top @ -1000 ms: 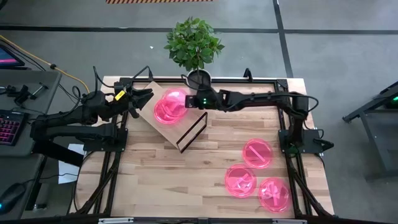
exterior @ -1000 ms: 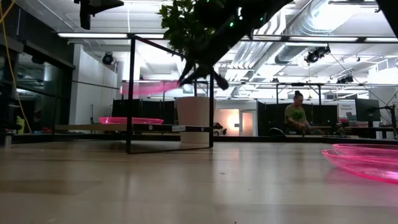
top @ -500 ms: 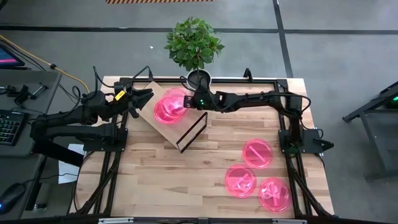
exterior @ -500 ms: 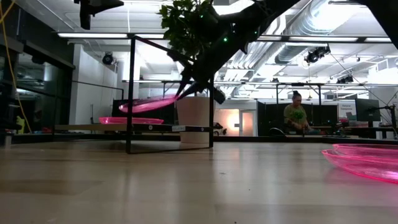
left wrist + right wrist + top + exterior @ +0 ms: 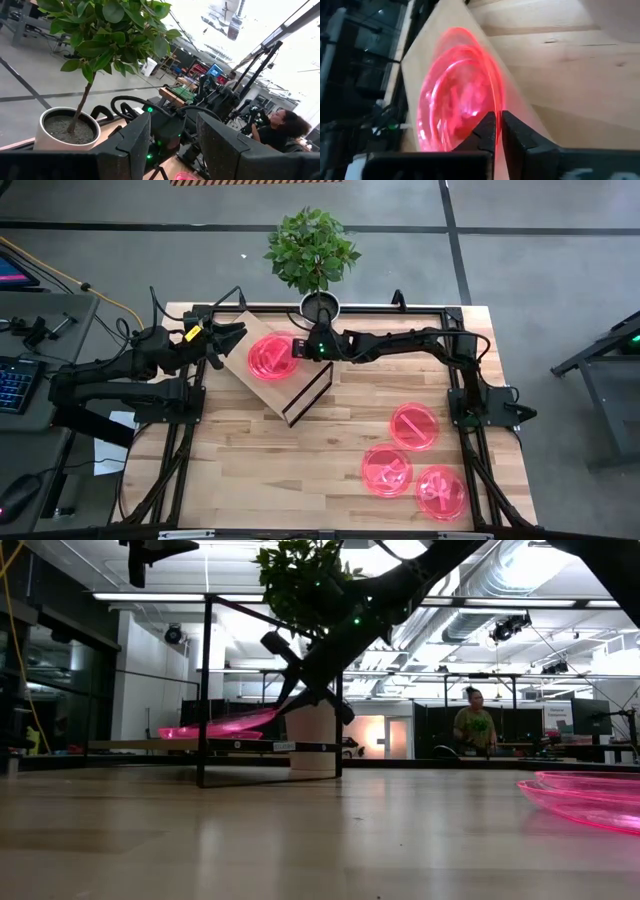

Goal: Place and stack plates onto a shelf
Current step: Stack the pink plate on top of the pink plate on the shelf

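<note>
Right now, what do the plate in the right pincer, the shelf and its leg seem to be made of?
The plate held by the right pincer looks like translucent pink-red plastic: glossy, and the shelf shows through it. The shelf looks like pale plywood, matt, with faint grain. Its leg seems thin black metal wire, bent into a rectangular frame. The left pincer waits high above the shelf.

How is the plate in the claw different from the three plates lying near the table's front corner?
The held plate is pinched at its rim by the right claw and tilted over the shelf; the three loose plates lie flat on the table, untouched. The held one sits above another plate, while the three lie side by side. All are pink, round and see-through.
</note>
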### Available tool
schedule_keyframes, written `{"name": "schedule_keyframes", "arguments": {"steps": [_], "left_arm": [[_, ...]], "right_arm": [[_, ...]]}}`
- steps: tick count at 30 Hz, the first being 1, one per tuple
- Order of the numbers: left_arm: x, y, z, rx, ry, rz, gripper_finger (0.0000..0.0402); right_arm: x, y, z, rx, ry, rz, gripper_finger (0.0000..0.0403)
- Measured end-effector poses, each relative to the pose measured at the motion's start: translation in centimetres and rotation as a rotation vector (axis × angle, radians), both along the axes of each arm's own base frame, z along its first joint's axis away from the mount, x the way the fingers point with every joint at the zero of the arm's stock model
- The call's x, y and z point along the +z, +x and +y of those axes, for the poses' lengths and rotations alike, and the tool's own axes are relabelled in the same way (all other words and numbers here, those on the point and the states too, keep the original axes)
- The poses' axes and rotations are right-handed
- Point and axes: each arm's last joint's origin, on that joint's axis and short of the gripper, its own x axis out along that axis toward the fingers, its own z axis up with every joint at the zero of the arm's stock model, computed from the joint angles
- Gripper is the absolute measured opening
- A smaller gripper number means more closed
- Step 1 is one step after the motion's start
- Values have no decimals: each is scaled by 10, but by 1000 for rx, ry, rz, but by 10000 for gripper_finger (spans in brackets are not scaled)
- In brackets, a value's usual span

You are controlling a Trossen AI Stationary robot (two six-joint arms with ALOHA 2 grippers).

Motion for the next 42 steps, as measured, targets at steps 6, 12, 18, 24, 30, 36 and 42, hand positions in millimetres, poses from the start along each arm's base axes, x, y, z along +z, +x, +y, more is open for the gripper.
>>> {"name": "schedule_keyframes", "arguments": {"steps": [6,12,18,24,30,36,42], "left_arm": [[0,0,0,1,0,0,152],[0,0,1,22,-3,-1,152],[0,0,1,25,-4,-1,152],[0,0,1,25,-23,-10,152],[0,0,1,24,-26,-11,152],[0,0,1,24,-26,-12,152],[0,0,1,28,-27,-9,152]], "right_arm": [[8,4,-7,94,-3,-106,79],[10,4,-13,191,-20,-123,160],[6,-2,-20,207,-21,-55,185],[33,-28,-29,368,-95,63,185],[66,-92,-8,573,-170,365,185],[68,-194,25,479,-80,406,185],[40,-276,82,374,147,275,185]]}}
